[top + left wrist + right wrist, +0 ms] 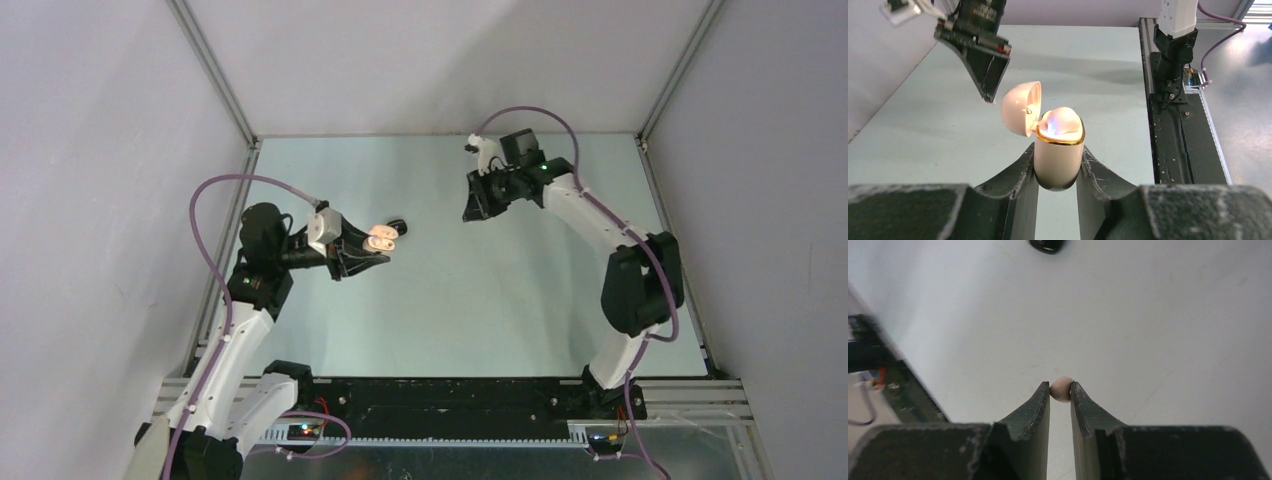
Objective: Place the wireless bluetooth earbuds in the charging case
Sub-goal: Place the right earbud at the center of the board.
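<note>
My left gripper (1058,152) is shut on the beige charging case (1058,160) and holds it upright above the table, with the lid (1020,107) flipped open to the left. A pale, glowing rounded shape (1062,121) fills the gold-rimmed mouth of the case. My right gripper (1060,388) is shut on a small beige earbud (1061,389), pinched at the very fingertips. In the top view the right gripper (474,210) hangs over the far middle of the table, apart from the case (381,240). The left wrist view shows the right gripper (989,95) just up and left of the open lid.
A small black rounded object (398,225) lies on the table just beyond the held case; it also shows at the top of the right wrist view as a black object (1047,245). White enclosure walls ring the table (450,310). The arm bases' black rail (1173,130) runs along the near edge.
</note>
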`<state>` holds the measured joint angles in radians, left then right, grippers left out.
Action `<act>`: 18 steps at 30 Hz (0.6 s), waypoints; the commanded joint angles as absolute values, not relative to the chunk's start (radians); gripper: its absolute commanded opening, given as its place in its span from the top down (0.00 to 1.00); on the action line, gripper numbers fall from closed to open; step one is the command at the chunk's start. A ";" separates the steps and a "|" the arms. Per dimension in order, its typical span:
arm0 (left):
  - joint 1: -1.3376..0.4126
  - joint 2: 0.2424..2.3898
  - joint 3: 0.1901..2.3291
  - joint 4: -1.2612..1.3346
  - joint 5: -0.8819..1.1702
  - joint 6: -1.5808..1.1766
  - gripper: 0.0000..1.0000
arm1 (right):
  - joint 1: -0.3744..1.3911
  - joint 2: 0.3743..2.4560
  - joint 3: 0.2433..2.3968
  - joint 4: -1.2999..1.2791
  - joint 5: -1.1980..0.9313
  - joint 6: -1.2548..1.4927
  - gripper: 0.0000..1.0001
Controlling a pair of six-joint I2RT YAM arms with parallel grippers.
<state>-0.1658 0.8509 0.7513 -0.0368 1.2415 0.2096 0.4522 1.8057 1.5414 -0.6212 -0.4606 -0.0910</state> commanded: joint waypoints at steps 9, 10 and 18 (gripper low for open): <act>-0.200 0.900 0.747 0.040 1.236 0.166 0.88 | 0.284 1.797 1.310 -0.333 -1.016 0.207 0.75; -0.201 0.900 0.747 0.041 1.235 0.163 0.88 | 0.282 1.834 1.285 -0.304 -1.013 0.216 0.75; -0.204 0.892 0.743 0.046 1.224 0.160 0.88 | 0.274 1.971 1.259 -0.227 -0.986 0.268 0.73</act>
